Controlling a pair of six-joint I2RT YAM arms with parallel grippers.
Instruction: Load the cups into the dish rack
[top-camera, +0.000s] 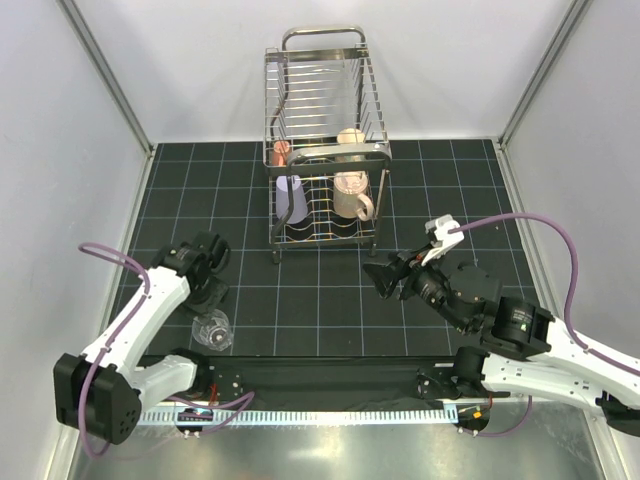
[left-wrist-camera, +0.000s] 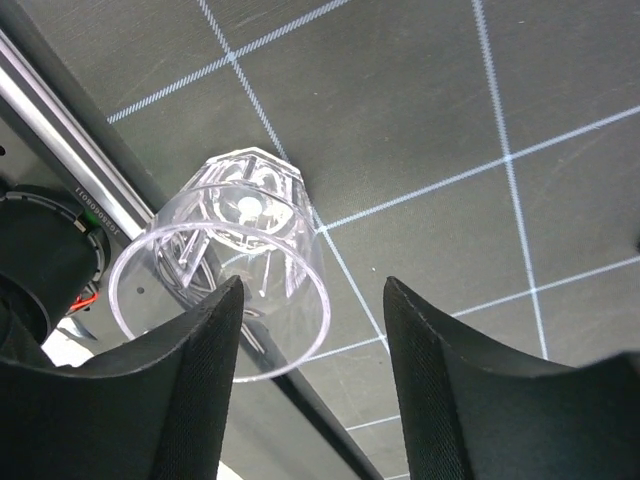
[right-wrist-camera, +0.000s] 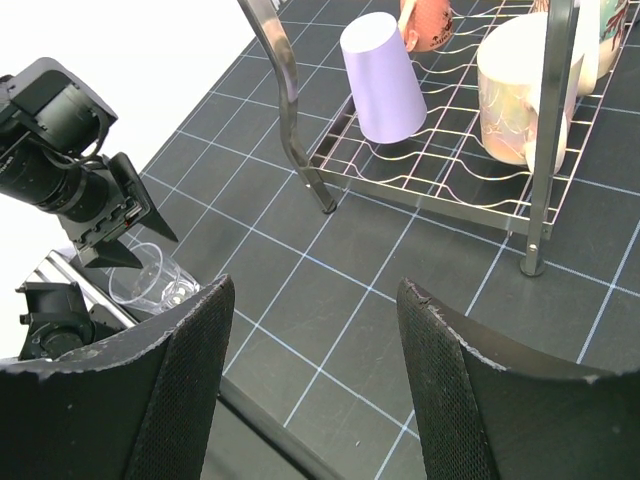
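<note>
Clear and faceted, the clear drinking glass (left-wrist-camera: 235, 250) stands nearest, mouth up as far as I can tell, at the near left edge of the table (top-camera: 330, 290), just beside the metal rail (left-wrist-camera: 60, 110). It is the only cup not yet loaded. The left gripper (left-wrist-camera: 312, 300) hangs over it with its jaws apart. One finger (left-wrist-camera: 170, 390) overlaps the rim, the other (left-wrist-camera: 470, 390) stands clear to the side, so nothing is gripped yet. To my eye that sets up a pinch on the glass wall. I cannot tell whether the nearer finger touches it. The rail and the arm's own base crowd that corner, leaving little room to come in from the side.

Across the table, the right gripper (right-wrist-camera: 312, 290) hovers empty, jaws wide, facing the rack, probably waiting.

Farther back stands the dish rack (top-camera: 322, 32). On its lower tier the lavender tumbler (top-camera: 291, 198) sits upside down at the left and the pinkish-beige mug (top-camera: 352, 195) sits at the right. Behind them are the tan mug (top-camera: 350, 138) and a small orange-pink cup (top-camera: 281, 152). The gap between tumbler and mug looks the likeliest spot, though the front wires and the handle must be cleared.
</note>
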